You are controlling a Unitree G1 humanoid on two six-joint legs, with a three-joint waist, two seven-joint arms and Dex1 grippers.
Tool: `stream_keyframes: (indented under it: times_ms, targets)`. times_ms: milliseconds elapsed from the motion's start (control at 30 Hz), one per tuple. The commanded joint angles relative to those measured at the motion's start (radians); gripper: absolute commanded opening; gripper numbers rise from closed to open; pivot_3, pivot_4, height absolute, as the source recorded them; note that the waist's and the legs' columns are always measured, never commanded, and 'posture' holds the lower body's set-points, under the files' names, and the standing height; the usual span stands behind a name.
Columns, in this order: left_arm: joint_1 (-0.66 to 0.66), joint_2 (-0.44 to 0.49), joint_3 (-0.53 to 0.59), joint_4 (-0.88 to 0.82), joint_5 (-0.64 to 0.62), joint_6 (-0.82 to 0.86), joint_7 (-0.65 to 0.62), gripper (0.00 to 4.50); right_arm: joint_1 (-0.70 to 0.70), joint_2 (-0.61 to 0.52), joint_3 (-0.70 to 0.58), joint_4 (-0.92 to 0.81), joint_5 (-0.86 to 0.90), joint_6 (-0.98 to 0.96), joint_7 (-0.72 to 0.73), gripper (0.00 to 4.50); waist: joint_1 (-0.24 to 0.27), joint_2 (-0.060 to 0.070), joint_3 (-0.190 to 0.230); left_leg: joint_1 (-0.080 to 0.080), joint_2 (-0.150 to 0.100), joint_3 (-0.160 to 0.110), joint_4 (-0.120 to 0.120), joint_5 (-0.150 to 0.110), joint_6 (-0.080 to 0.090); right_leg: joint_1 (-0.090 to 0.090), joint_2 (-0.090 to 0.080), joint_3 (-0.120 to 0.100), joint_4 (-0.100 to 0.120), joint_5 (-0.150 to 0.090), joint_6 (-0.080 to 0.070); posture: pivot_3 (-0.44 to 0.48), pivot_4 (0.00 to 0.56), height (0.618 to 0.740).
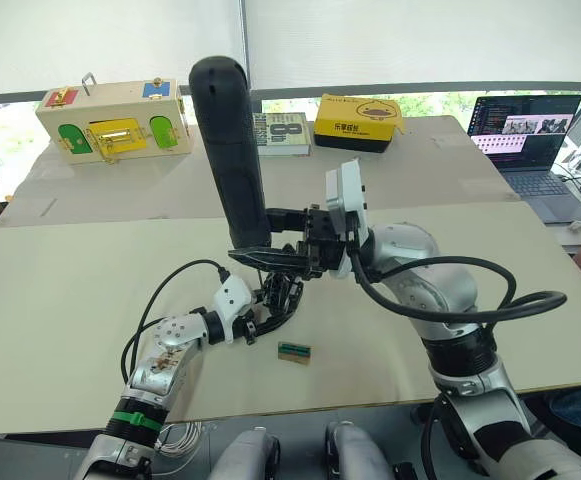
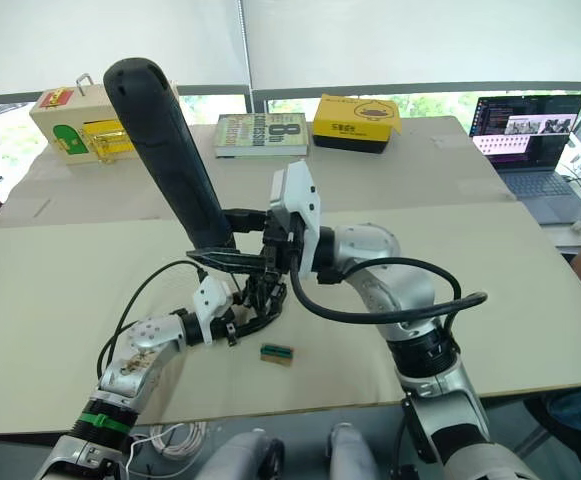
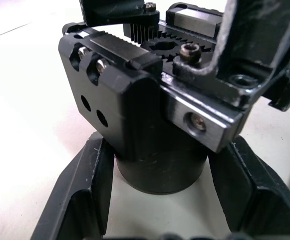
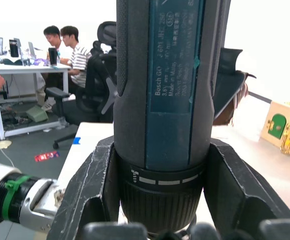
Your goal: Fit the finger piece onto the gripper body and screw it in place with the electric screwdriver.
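Observation:
The electric screwdriver point(image 1: 230, 150) stands nearly upright over the middle of the table, rounded end up and leaning slightly to the left. My right gripper point(image 4: 159, 150) is shut on its lower collar. Its bit is hidden behind the fingers. Just under it, my left gripper point(image 3: 162, 150) is shut on the round base of the gripper body point(image 3: 120, 95), a black block with round holes held low over the table. A black finger piece point(image 3: 204, 70) with a screw head in it lies on the body's metal rail. In the left eye view my left gripper point(image 1: 275, 305) sits directly below my right gripper point(image 1: 280, 255).
A small green-and-tan piece point(image 1: 293, 351) lies on the table just right of my left gripper. At the back stand a wooden latch box point(image 1: 110, 125), a book point(image 1: 280, 133) and a yellow box point(image 1: 358, 122). A laptop point(image 1: 525, 130) is at the far right.

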Motion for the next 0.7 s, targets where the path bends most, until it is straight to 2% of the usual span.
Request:
stream_keyframes:
  times_ms: [33,700]
  targets:
    - [0.034,0.004,-0.037,0.017,0.016,0.042,-0.014,2.25,-0.009,0.011,-0.017,-0.021,0.008,-0.040,0.006,1.92,0.000,0.000,0.000,0.000,0.000,0.000,0.000,0.000,0.000,0.000,0.000,0.000,0.000,0.000,0.000,0.000,0.150,0.740]
    - [0.036,0.007,-0.038,0.011,0.016,0.052,-0.013,2.25,-0.007,0.009,-0.019,0.001,-0.034,-0.049,0.014,1.92,0.000,0.000,0.000,0.000,0.000,0.000,0.000,0.000,0.000,0.000,0.000,0.000,0.000,0.000,0.000,0.000,0.150,0.740]
